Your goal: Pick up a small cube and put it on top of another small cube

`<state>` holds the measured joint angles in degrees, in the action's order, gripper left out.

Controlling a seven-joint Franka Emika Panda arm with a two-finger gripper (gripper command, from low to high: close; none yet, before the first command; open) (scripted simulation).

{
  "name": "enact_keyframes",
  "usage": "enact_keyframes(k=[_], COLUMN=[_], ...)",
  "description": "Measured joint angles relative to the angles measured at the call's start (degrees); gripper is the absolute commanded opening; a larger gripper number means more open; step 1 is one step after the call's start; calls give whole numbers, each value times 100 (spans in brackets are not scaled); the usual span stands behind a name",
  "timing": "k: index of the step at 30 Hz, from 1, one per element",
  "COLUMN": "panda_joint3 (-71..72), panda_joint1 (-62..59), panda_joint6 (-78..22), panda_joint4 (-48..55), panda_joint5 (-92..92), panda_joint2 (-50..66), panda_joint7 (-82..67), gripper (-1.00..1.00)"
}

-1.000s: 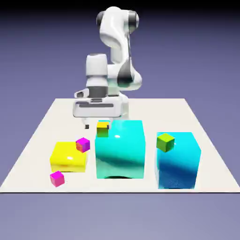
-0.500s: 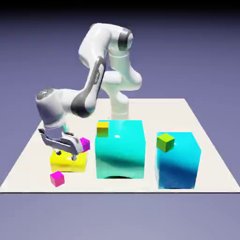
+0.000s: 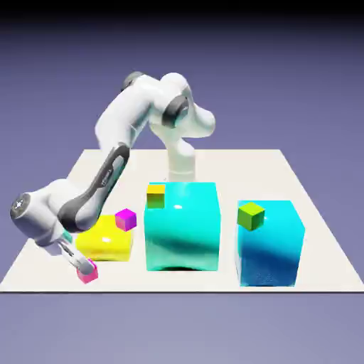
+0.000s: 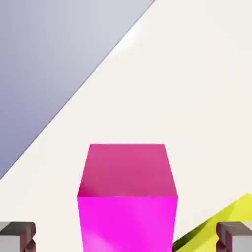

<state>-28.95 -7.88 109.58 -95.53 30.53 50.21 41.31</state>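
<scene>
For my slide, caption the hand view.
Open gripper straddling a small magenta cube, yellow block nearby.

The pink-magenta small cube [image 4: 127,197] sits flat on the tabletop [image 3: 234,167], at the exterior view's lower left (partly covered there). Behind it and to the exterior view's right is the violet-magenta small cube [image 3: 126,220]; farther right come the orange-yellow small cube [image 3: 156,197] and, turned corner-on, the green small cube [image 3: 251,217].
</scene>
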Motion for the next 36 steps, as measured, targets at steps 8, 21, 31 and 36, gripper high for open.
enact_keyframes(k=[8, 21, 31, 36], panda_joint3=[-101, 356, 611, 646], panda_joint1=[-55, -94, -105, -95], panda_joint6=[-713, -504, 94, 629], panda_joint4=[-97, -2504, -4004, -4361], panda_joint5=[-550, -1841, -2353, -2250], panda_joint2=[-975, -3674, -4797, -4595], panda_joint7=[314, 942, 1155, 1065], gripper=[-100, -100, -100, 100])
